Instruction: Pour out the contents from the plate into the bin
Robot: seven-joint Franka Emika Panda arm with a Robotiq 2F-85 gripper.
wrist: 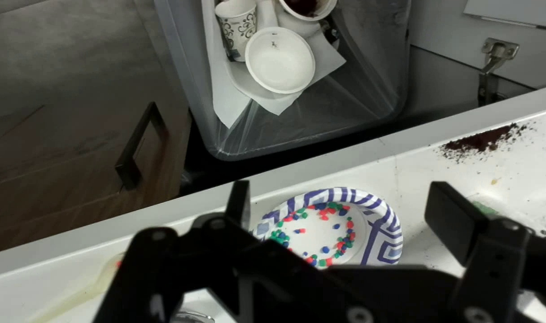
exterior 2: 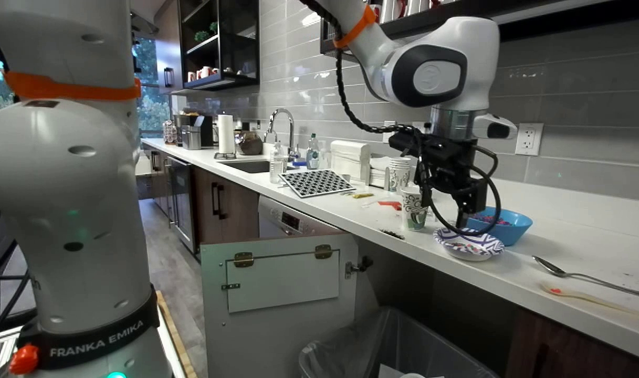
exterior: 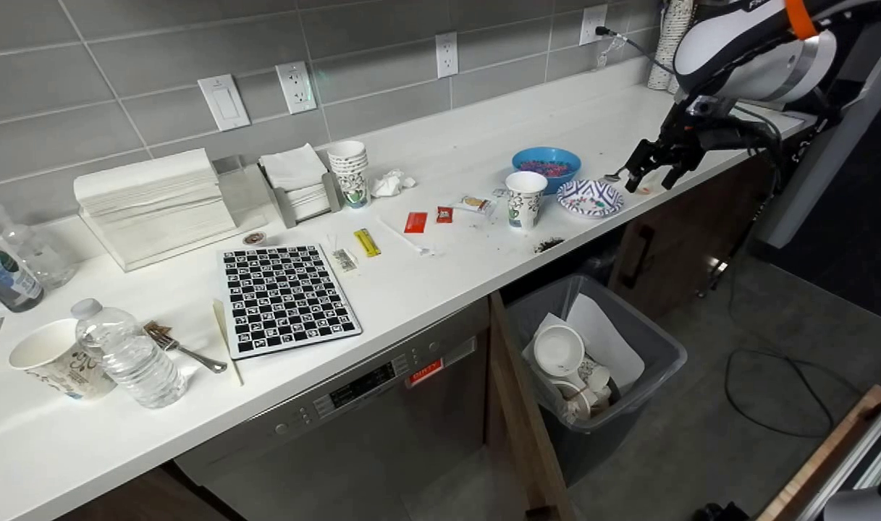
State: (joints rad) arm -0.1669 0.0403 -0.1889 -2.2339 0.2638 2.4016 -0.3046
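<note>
Wrist view shows jaws apart, coloured bits (wrist: 280,236) in the plate (wrist: 315,241).

White, blue-patterned plate (wrist: 387,233), with coloured bits (wrist: 344,244) inside, is seated upright near counter edge (wrist: 344,161); grey bin (exterior: 599,443) below is part-filled.

1. "DIRTY", on a red sign (exterior: 425,372) on the front of the dishwasher (exterior: 382,434), beside a dark display (exterior: 363,384) whose characters are too small to read.
2. "FRANKA EMIKA", on a dark band (exterior 2: 96,338) around the robot arm (exterior 2: 62,184), left of the dishwasher in an exterior view.
3. Lettering (exterior: 759,3) starting with "F", partly cut off, on the robot arm, above and right of the dishwasher.
</note>
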